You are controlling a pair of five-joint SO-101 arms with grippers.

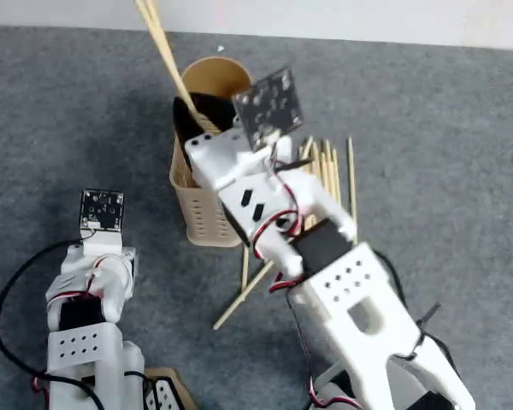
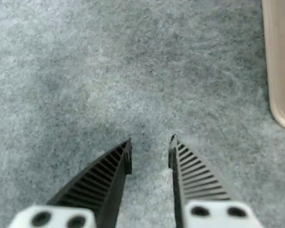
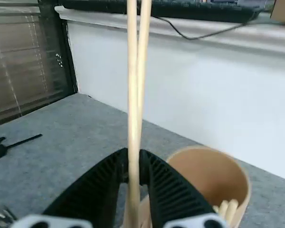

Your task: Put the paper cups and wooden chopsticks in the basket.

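Note:
A beige slotted basket (image 1: 201, 213) stands mid-table. At its far end sits a brown paper cup (image 1: 215, 75), apparently inside it, with a few chopstick ends showing in the cup (image 3: 213, 175). My right gripper (image 1: 192, 120) hangs over the basket, shut on a pair of wooden chopsticks (image 3: 135, 71) that stick up steeply (image 1: 158, 38). Several loose chopsticks (image 1: 329, 166) lie right of the basket, and more (image 1: 246, 295) lie in front of it. My left gripper (image 2: 151, 147) is open just above bare carpet, left of the basket's corner (image 2: 280, 61).
Grey carpet (image 1: 427, 128) covers the table. The right arm's white body (image 1: 325, 256) stretches over the loose chopsticks. The left arm (image 1: 90, 290) sits at the front left with its black cable (image 1: 4, 316) beside it.

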